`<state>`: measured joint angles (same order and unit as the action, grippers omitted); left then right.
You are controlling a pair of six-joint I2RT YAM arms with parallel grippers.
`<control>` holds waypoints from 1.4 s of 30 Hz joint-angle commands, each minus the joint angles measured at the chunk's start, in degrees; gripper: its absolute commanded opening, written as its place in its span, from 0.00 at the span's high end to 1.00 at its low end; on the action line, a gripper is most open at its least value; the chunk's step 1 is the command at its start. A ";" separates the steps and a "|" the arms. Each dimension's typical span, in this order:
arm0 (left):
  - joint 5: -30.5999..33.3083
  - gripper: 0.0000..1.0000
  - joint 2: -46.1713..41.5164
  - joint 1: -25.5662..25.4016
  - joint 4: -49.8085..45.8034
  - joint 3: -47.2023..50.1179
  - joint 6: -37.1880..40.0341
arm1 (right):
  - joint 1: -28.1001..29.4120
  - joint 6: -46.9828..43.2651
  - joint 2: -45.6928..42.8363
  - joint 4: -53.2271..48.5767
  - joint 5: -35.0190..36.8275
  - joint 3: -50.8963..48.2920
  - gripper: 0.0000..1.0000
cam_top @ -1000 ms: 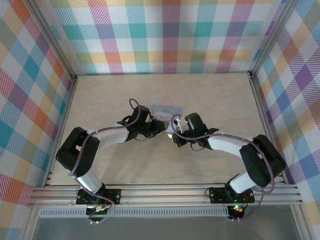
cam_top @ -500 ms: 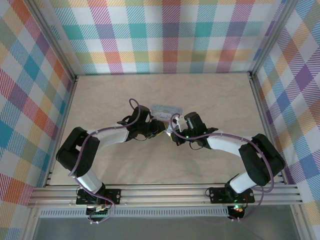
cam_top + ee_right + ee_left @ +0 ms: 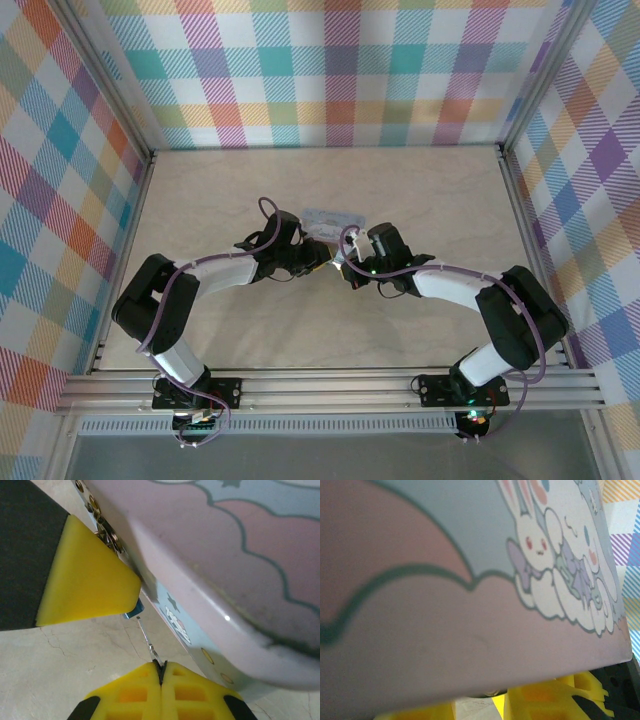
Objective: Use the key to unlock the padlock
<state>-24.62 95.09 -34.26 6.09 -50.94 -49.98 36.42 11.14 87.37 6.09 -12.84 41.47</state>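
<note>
Your right jaws (image 3: 160,667) clamped the key (image 3: 146,637), tip at the padlock (image 3: 133,611) just ahead; left jaws (image 3: 480,706) unreadable; a twist seemed due.

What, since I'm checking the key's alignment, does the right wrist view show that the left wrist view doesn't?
Right wrist: the right gripper pinching the thin key, its tip at the blue bit of the padlock. Left wrist: the cartoon rabbit printed on the tin. Both: that pale tin and yellow fingers.
</note>
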 commanded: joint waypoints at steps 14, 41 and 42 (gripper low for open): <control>-1.75 0.89 0.19 -0.63 0.99 -1.53 -0.89 | 0.41 0.47 2.19 2.88 -2.70 2.85 0.99; -2.59 0.89 0.01 -0.76 2.17 -1.82 -2.14 | 0.49 4.59 3.15 10.55 -3.68 2.21 0.99; -2.62 0.89 -0.07 -0.80 2.26 -1.84 -2.24 | 0.49 4.62 3.32 10.72 -3.77 2.27 0.99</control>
<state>-23.24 95.18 -34.22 6.13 -51.27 -51.27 36.40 14.79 90.30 9.89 -14.17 42.46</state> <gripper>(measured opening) 0.229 0.048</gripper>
